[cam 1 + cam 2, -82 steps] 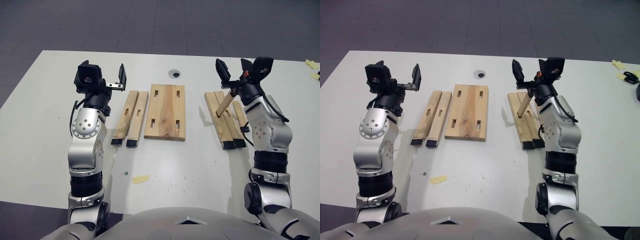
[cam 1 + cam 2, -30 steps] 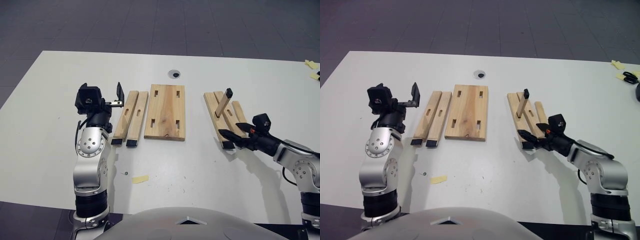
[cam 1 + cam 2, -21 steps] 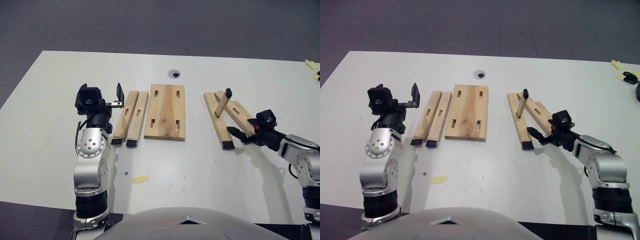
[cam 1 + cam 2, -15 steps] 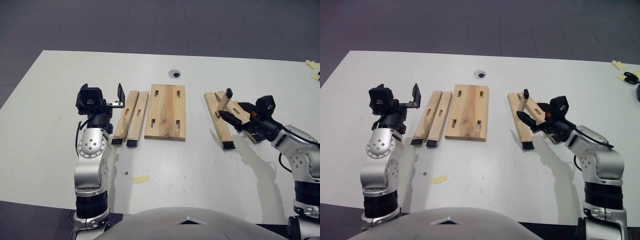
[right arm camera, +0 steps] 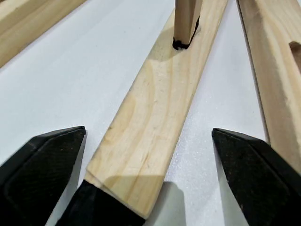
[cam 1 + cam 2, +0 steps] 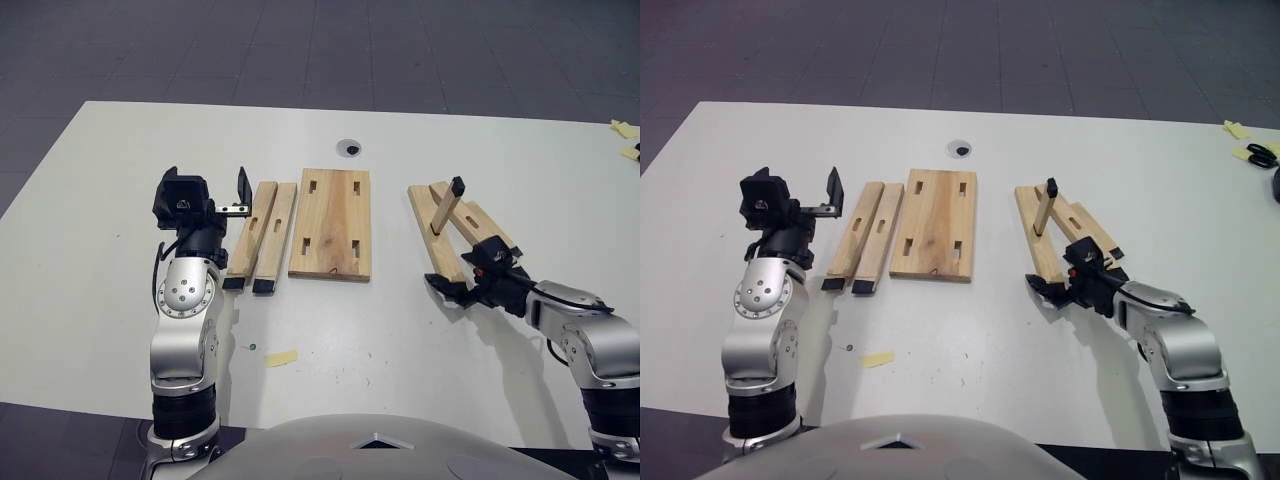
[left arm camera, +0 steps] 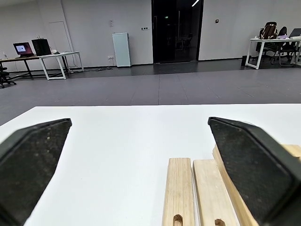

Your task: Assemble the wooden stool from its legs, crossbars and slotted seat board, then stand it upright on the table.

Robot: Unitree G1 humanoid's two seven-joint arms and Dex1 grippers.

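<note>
The slotted seat board [image 6: 332,223] lies flat mid-table. Two legs [image 6: 262,235] lie side by side to its left. My left gripper [image 6: 222,200] hovers open just left of them, fingers [image 7: 254,160] wide apart with nothing between. To the right of the board lies a leg [image 6: 432,238] with a crossbar [image 6: 447,205] standing tilted in its slot. More wooden pieces [image 6: 478,222] lie skewed beside it. My right gripper [image 6: 452,290] is open low over the table, and its fingers [image 5: 42,160] straddle that leg's [image 5: 160,108] black-capped near end.
A scrap of yellow tape [image 6: 281,357] lies on the white table near the front. A round grommet [image 6: 349,148] sits behind the seat board. Yellow notes [image 6: 622,128] and scissors [image 6: 1262,152] lie at the far right edge.
My right gripper has drawn back from beside the standing crossbar to the near end of its leg. The outer right pieces now lie skewed outward. The left arm has barely moved.
</note>
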